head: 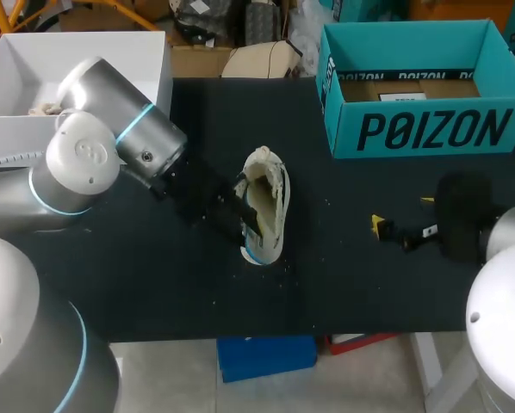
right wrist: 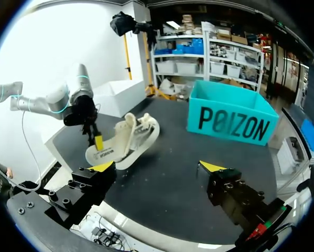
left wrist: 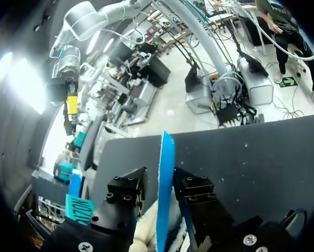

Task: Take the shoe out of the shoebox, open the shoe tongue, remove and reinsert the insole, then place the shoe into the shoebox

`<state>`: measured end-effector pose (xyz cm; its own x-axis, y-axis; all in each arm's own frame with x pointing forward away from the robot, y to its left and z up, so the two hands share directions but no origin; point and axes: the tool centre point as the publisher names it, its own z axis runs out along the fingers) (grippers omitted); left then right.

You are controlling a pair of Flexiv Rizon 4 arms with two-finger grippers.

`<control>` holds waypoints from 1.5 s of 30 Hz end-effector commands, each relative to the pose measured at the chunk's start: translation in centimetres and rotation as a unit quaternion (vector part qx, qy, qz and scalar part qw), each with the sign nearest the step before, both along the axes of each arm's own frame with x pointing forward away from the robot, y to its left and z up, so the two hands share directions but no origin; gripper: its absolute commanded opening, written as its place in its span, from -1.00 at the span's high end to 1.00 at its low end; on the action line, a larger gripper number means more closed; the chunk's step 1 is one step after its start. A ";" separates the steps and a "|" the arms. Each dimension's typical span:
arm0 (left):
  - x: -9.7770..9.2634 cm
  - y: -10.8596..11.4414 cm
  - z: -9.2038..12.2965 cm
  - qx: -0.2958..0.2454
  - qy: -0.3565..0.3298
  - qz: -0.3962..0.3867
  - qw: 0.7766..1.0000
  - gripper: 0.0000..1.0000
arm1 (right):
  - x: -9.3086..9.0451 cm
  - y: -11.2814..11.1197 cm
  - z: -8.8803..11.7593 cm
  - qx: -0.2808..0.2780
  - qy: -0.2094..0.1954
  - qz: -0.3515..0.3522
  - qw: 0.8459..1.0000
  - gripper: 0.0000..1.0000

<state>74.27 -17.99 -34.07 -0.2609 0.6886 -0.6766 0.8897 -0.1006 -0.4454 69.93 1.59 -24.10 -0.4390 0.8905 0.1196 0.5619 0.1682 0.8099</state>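
— Where's the shoe (head: 270,202) got to?
— Out of the box. It's lying on the black table (head: 344,284), about the middle. It's cream-coloured and tipped so the opening faces the left arm.
— And the shoebox (head: 430,129)?
— Teal, open at the top, at the far right corner of the table and well apart from the shoe.
— What about the left gripper (left wrist: 160,181)?
— It's right at the shoe's near end. Its fingers are closing in on the insole (left wrist: 165,157) but don't pinch it yet. From its own camera the insole stands on edge between the two black fingers, and the side you can see is blue.
— Is the insole out, then?
— Partly, as far as I can tell. From the right arm's side a pale flat piece sticks out past the end of the shoe, with one yellow fingertip (right wrist: 98,142) lying on it. How much is inside the shoe I can't make out.
— And the right gripper (right wrist: 157,167)?
— Fingers spread wide, over the right side of the table. It points toward the shoe but is well away from it, with the shoebox farther along and off to one side
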 end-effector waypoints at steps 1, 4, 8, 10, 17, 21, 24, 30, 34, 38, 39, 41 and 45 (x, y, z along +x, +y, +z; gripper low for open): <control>0.0 0.1 0.0 0.005 0.000 -0.002 1.000 0.91 | 0.0 0.2 -0.1 0.000 -0.001 -0.001 1.000 -1.00; 0.0 0.1 0.0 0.009 0.001 -0.007 1.000 1.00 | 0.0 0.2 -0.1 0.000 -0.001 -0.001 1.000 -1.00; 0.5 0.1 0.0 0.007 0.000 -0.007 1.000 1.00 | 0.0 0.2 -0.1 0.000 -0.001 -0.001 1.000 -1.00; 0.9 0.0 -0.1 0.003 -0.002 -0.006 1.000 1.00 | 0.0 0.2 -0.1 0.000 -0.001 -0.001 1.000 -1.00; 2.5 -0.4 -0.6 -0.005 -0.012 0.003 1.000 1.00 | 0.0 0.2 -0.1 0.000 -0.001 -0.001 1.000 -1.00; 3.5 -0.6 -1.0 -0.011 -0.015 0.007 1.000 1.00 | 0.0 0.2 -0.1 0.000 -0.001 -0.001 1.000 -1.00; 4.2 -0.8 -1.4 -0.012 -0.019 0.011 1.000 1.00 | 0.0 0.2 -0.1 0.000 -0.001 -0.001 1.000 -1.00; 5.4 -1.0 -1.9 -0.009 -0.025 0.018 0.999 1.00 | 0.0 0.2 -0.1 0.000 -0.001 -0.001 1.000 -1.00; 6.0 -0.9 -2.3 -0.009 -0.023 0.027 0.999 1.00 | 0.0 0.2 -0.1 0.000 -0.001 -0.001 1.000 -1.00; 6.9 -0.8 -2.7 -0.006 -0.022 0.037 0.999 1.00 | 0.0 0.2 -0.1 0.000 -0.001 -0.001 1.000 -1.00; 7.1 -0.8 -2.8 -0.005 -0.023 0.039 0.999 1.00 | 0.0 0.2 -0.1 0.000 -0.001 -0.001 1.000 -1.00; 7.5 -0.8 -2.9 -0.002 -0.024 0.044 0.999 1.00 | 0.0 0.2 -0.1 0.000 -0.001 -0.001 1.000 -1.00; 8.2 -1.1 -2.9 0.001 -0.027 0.053 0.998 1.00 | 0.0 0.2 -0.1 0.000 -0.001 -0.001 1.000 -1.00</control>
